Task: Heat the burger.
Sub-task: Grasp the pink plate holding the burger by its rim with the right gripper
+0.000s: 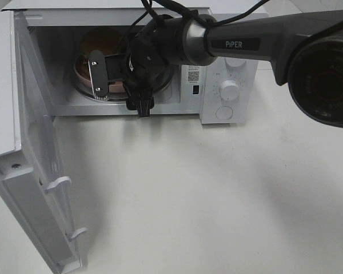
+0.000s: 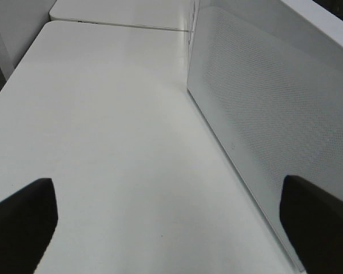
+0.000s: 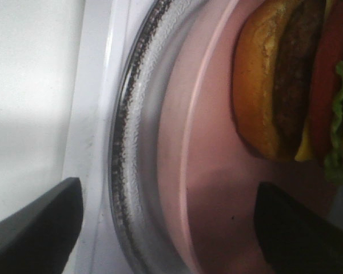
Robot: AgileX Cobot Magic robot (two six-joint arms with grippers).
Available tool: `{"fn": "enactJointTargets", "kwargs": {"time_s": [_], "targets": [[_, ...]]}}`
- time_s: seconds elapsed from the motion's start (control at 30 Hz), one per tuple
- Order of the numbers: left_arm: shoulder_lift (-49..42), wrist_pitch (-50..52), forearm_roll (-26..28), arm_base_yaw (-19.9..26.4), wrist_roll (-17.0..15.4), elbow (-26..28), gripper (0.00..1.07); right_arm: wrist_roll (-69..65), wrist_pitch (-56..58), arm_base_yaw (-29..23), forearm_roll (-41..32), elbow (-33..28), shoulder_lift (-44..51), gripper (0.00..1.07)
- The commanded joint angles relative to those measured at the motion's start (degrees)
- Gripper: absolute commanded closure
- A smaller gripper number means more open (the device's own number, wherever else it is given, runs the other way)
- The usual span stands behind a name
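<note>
A: How far along was the job at that point?

B: By my reading, about halfway. The burger (image 3: 286,85) sat on a pink plate (image 3: 217,188), and the plate rested on the glass turntable (image 3: 134,142) inside the microwave (image 1: 228,63). So the loading looked done. The door (image 1: 23,171) hung wide open on the left, swung out toward the near side, so closing it and turning the dial (image 1: 230,90) were still to come.

A: And the claws?

B: The right claw (image 3: 166,228) was at the mouth of the oven, over the near rim of the plate. Its jaws stood well apart and had hold of nothing; one finger sat outside the turntable's edge and the other over the plate, neither gripping it. The left claw (image 2: 171,222) was off to the left by the door's dotted panel, above the white table (image 2: 103,142), spread wide and empty too.

A: What did the burger look like?

B: In the right wrist view, a golden-brown bun, a dark grainy patty, a red slice of tomato, a bit of yellow cheese and frilly green lettuce. From above, only the brown dome showed behind the arm (image 1: 246,40), a little left of the middle of the cavity.
</note>
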State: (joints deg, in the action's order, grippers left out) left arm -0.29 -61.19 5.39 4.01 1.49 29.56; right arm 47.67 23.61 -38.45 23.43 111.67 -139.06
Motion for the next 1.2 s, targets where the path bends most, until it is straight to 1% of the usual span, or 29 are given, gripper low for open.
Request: {"fn": "enactJointTargets", "kwargs": {"time_s": [0.03, 0.27, 0.5, 0.6, 0.63, 0.67, 0.7, 0.73, 0.77, 0.8, 0.83, 0.9, 0.93, 0.97, 1.0, 1.03, 1.07, 1.1, 1.2], "targets": [[-1.03, -0.11, 0.23, 0.06, 0.06, 0.0, 0.09, -0.52, 0.11, 0.4, -0.4, 1.03, -0.4, 0.28], [-1.03, -0.11, 0.17, 0.06, 0.06, 0.0, 0.09, -0.74, 0.17, 0.46, -0.4, 3.27, -2.06, 0.29], [-1.03, -0.11, 0.06, 0.06, 0.06, 0.0, 0.09, -0.74, -0.06, 0.46, -2.01, 6.82, -4.24, 0.3], [-1.03, -0.11, -0.11, 0.06, 0.06, 0.0, 0.09, -1.09, -0.63, 0.46, -2.69, 6.99, -4.24, 0.34], [-1.03, -0.11, -0.11, 0.06, 0.06, 0.0, 0.09, -1.09, -0.8, 0.46, -2.86, 6.99, -4.24, 0.4], [-1.03, -0.11, -0.11, 0.06, 0.06, 0.0, 0.09, -1.09, -0.8, 0.46, -2.86, 6.99, -4.24, 0.4], [-1.03, -0.11, -0.11, 0.06, 0.06, 0.0, 0.09, -1.09, -0.74, 0.46, -2.98, 6.99, -4.24, 0.44], [-1.03, -0.11, -0.11, 0.06, 0.06, 0.0, 0.09, -1.09, -0.74, 0.46, -2.98, 6.99, -4.24, 0.44], [-1.03, -0.11, -0.11, 0.06, 0.06, 0.0, 0.09, -1.09, -0.63, 0.46, -3.38, 6.99, -4.24, 0.54], [-1.03, -0.11, -0.11, 0.06, 0.06, 0.0, 0.09, -1.09, -0.63, 0.46, -3.78, 6.99, -4.24, 0.61], [-1.03, -0.11, -0.11, 0.06, 0.06, 0.0, 0.09, -1.09, -0.63, 0.46, -3.78, 6.99, -4.24, 0.61], [-1.03, -0.11, -0.11, 0.06, 0.06, 0.0, 0.09, -1.09, -0.69, 0.46, -5.16, 6.99, -4.24, 0.87], [-1.03, -0.11, -0.11, 0.06, 0.06, 0.0, 0.09, -1.09, -0.69, 0.46, -5.16, 6.99, -4.24, 0.87], [-1.03, -0.11, -0.11, 0.06, 0.06, 0.0, 0.09, -1.09, -0.69, 0.46, -5.44, 6.99, -4.24, 0.93], [-1.03, -0.11, -0.11, 0.06, 0.06, 0.0, 0.09, -1.09, -0.97, 0.46, -6.47, 6.99, -4.24, 1.02], [-1.03, -0.11, -0.11, 0.06, 0.06, 0.0, 0.09, -1.09, -0.97, 0.46, -6.47, 6.99, -4.24, 1.02], [-1.03, -0.11, -0.11, 0.06, 0.06, 0.0, 0.09, -1.09, -1.15, 0.46, -6.65, 6.99, -4.24, 1.06], [-1.03, -0.11, -0.11, 0.06, 0.06, 0.0, 0.09, -1.09, -1.2, 0.29, -6.88, 6.99, -4.24, 1.07], [-1.03, -0.11, -0.11, 0.06, 0.06, 0.0, 0.09, -1.09, -1.32, 0.29, -7.05, 6.99, -4.24, 1.07]]}}
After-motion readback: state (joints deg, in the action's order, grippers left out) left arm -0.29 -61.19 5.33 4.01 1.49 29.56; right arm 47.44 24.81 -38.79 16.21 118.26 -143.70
